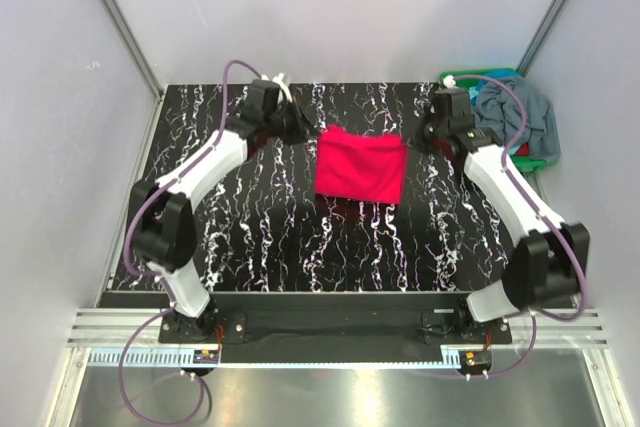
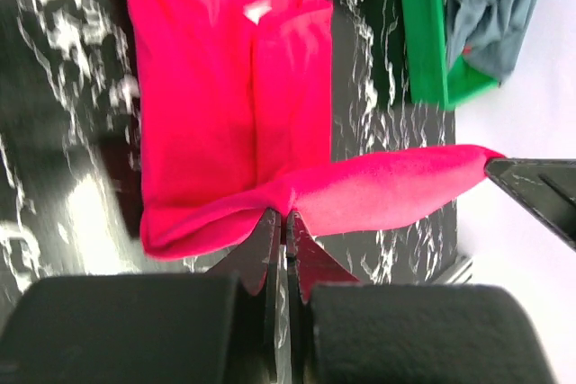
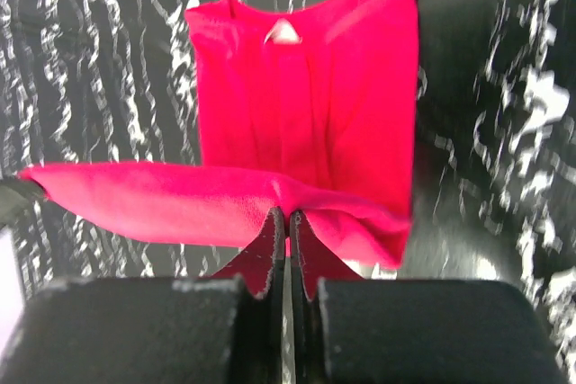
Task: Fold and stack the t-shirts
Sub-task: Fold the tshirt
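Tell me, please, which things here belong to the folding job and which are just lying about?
Belongs to the job: magenta t-shirt, pinched by the left end effector and right end effector; grey-blue t-shirt, heaped in the green bin.
Just lying about: green bin; table.

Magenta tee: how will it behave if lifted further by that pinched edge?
Likely floppy: the magenta t-shirt has its raised edge curving softly between the left pincer and right pincer, while the rest lies on the table. Probably light: fingertip pinches alone hold it up. Expect the middle to sag if the pincers close in.
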Controlling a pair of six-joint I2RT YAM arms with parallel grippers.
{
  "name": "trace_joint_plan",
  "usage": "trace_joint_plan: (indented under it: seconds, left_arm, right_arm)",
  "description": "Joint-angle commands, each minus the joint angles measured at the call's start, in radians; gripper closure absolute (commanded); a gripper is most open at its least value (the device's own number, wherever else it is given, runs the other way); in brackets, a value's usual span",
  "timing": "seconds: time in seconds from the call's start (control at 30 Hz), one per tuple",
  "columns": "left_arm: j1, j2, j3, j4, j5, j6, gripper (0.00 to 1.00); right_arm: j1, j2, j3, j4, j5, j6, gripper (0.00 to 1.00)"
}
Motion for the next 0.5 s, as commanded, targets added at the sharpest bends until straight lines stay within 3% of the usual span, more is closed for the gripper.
trace_joint_plan:
  seconds: [0.0, 0.23, 0.47]
  left_arm:
    - [0.033, 0.117, 0.177, 0.03, 0.101, 0.022, 1.0]
    - [0.076, 0.396, 0.392, 0.117, 0.153, 0.023, 1.0]
    - [0.095, 0.628, 0.599, 0.347, 0.226, -0.023, 1.0]
  right_arm:
    - [-0.031, 0.114, 0.122, 0.067, 0.02, -0.088, 1.0]
    - [-0.092, 0.302, 0.199, 0.168, -0.04, -0.099, 1.0]
    - [-0.137, 0.469, 0.27, 0.25, -0.055, -0.09, 1.0]
